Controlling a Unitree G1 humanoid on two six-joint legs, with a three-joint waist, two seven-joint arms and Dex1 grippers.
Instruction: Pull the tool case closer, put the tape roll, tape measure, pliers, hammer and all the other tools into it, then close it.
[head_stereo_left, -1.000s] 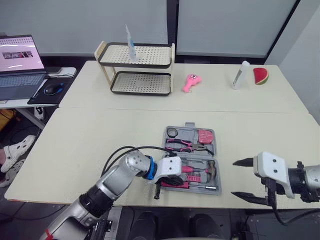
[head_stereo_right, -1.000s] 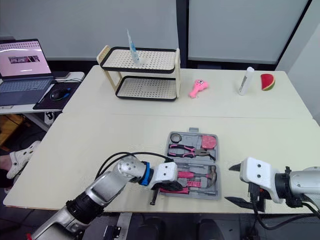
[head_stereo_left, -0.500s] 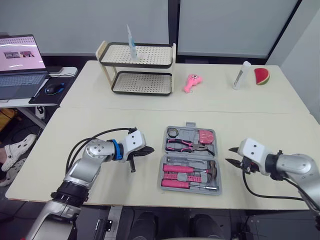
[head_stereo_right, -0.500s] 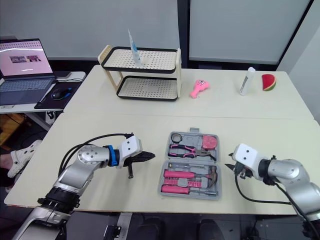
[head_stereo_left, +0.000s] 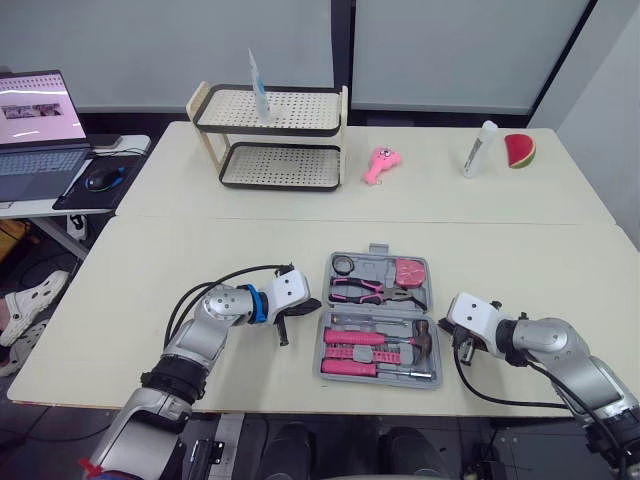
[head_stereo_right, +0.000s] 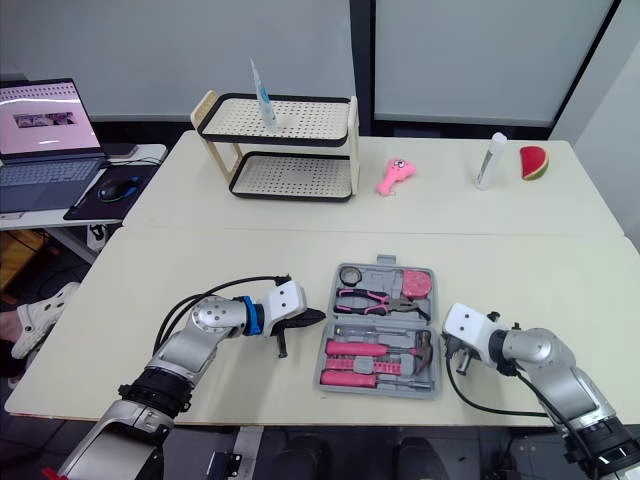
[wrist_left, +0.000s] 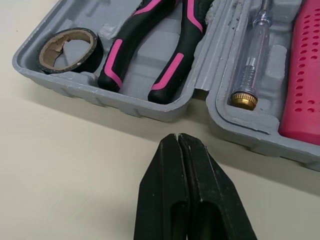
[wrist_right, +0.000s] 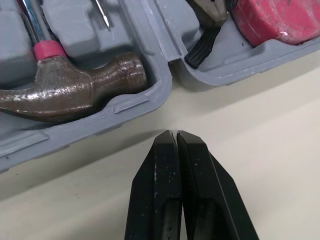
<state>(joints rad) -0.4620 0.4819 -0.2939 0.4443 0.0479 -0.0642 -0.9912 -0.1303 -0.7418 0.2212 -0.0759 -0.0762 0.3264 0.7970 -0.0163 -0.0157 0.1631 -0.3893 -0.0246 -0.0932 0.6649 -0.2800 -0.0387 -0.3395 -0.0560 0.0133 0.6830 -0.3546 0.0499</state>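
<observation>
The grey tool case (head_stereo_left: 372, 268) lies open near the table's front edge. Its far half holds the tape roll (head_stereo_left: 345, 265), the pink-handled pliers (head_stereo_left: 372, 291) and the pink tape measure (head_stereo_left: 411, 272). Its near half holds the hammer (head_stereo_left: 420, 335) and pink-handled tools (head_stereo_left: 358, 352). My left gripper (head_stereo_left: 312, 303) is shut and empty, with its tips at the case's left edge by the hinge. In the left wrist view the left gripper (wrist_left: 178, 136) points at the pliers (wrist_left: 150, 45). My right gripper (head_stereo_left: 447, 324) is shut and empty at the case's right edge. In the right wrist view it sits just short of the hammer head (wrist_right: 75, 90).
A two-tier rack (head_stereo_left: 270, 135) stands at the back of the table. A pink toy (head_stereo_left: 380, 165), a white bottle (head_stereo_left: 480, 148) and a watermelon slice (head_stereo_left: 520, 150) lie to its right. A laptop (head_stereo_left: 40, 130) sits on a side table at the left.
My right gripper has shut and moved left up to the case's right edge. My left gripper, shut throughout, pulled left off the case, then returned to its left edge.
</observation>
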